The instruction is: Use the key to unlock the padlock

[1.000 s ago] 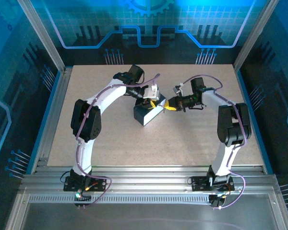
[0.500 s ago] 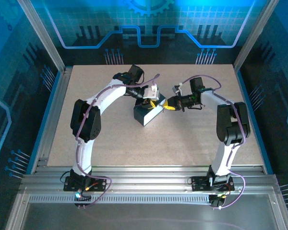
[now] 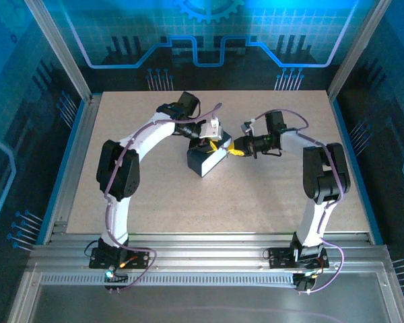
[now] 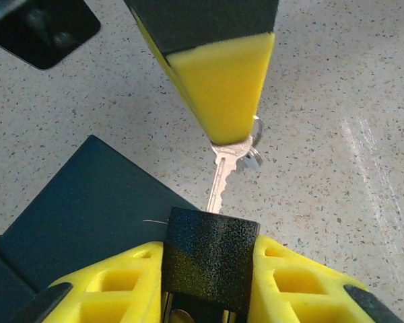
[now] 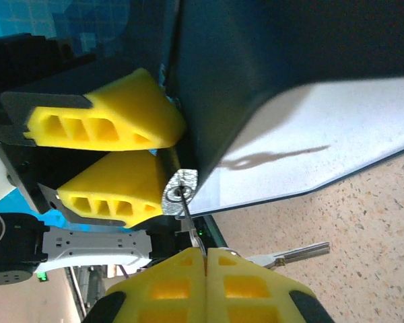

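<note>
Edging slightly leftward since a second ago, the right gripper [image 3: 234,151] now sits just beside the left gripper [image 3: 217,143] over the middle of the table [image 3: 256,202]. Its yellow fingers [image 5: 182,276] are clenched on the head of the key [image 4: 219,178], whose silver blade points straight at the padlock [image 4: 212,259]. The left gripper clamps that black padlock between its own yellow fingers [image 4: 114,289]. From the right wrist, the blade's tip meets the round silver keyhole [image 5: 180,192]; how deep it sits cannot be told. A second key [image 5: 293,254] dangles beside the pinched one. A dark blue tin [image 4: 87,215] lies just beside the padlock.
</note>
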Available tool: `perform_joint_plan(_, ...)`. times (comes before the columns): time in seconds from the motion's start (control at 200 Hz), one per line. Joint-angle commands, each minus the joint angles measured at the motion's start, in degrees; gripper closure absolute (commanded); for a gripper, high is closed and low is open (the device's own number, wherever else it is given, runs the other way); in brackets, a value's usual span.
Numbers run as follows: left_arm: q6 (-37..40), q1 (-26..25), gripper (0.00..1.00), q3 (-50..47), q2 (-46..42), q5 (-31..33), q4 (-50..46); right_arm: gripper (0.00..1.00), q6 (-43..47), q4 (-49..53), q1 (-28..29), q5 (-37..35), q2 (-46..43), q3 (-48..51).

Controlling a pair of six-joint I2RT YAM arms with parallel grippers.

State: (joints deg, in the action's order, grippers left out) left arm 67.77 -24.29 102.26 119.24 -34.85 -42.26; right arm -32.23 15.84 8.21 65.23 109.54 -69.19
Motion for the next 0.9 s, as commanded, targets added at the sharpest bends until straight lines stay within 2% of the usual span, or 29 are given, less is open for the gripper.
perform_joint_plan(0.0, -0.64, -0.47, 0.83, -3.48, 0.73, -0.56, -1.31, 1.0, -6.26, -8.14, 1.83, 1.7, -1.2, 2.25)
perform_joint_plan(0.215, -0.84, -0.32, 0.84, -4.59, 0.69, -0.44, -0.26, 1.0, -9.74, -11.49, 1.92, 2.3, -1.42, 2.22)
perform_joint_plan(0.895, -0.86, 0.38, 0.83, -6.31, 0.05, -0.69, 1.06, 1.0, -12.27, -13.75, 3.99, 1.52, -2.51, 2.14)
